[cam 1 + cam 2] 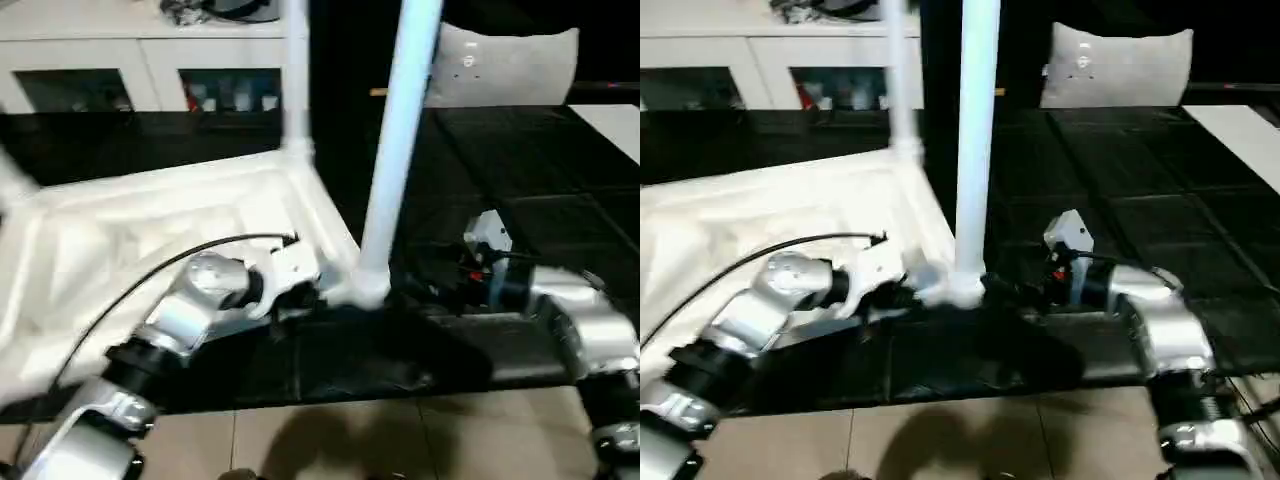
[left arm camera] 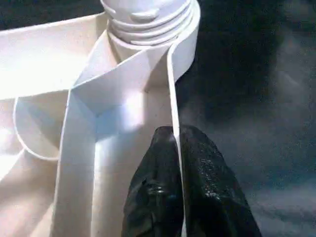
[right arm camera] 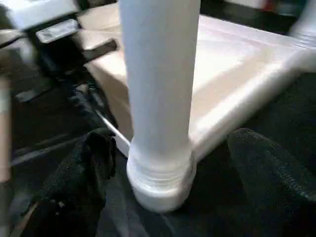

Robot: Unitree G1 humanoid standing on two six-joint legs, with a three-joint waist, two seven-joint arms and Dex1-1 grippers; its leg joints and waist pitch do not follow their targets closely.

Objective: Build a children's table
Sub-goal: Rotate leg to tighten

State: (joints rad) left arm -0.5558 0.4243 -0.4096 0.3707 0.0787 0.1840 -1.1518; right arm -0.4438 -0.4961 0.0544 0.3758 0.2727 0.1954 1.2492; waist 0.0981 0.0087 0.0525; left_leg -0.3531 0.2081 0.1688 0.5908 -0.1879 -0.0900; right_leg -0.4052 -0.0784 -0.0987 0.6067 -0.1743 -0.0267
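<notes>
The children's table lies upside down on a black surface, its white ribbed tabletop (image 1: 150, 230) facing up. One white leg (image 1: 400, 150) stands upright in the near right corner socket (image 3: 160, 182), and a second leg (image 1: 295, 70) rises from the far corner. My left gripper (image 2: 174, 133) is shut on the tabletop's thin rim wall (image 2: 173, 84), just beside the near corner socket. My right gripper (image 3: 170, 136) is open, one black finger (image 3: 74, 187) on each side of the near leg's base, neither touching it.
The black work surface (image 1: 560, 170) stretches to the right and ends at a front edge above the tiled floor (image 1: 350, 440). A white cabinet with glass doors (image 1: 140, 60) stands behind. A pale cushion-like object (image 1: 510, 65) sits at the back right. A black cable (image 1: 150, 270) arcs over my left forearm.
</notes>
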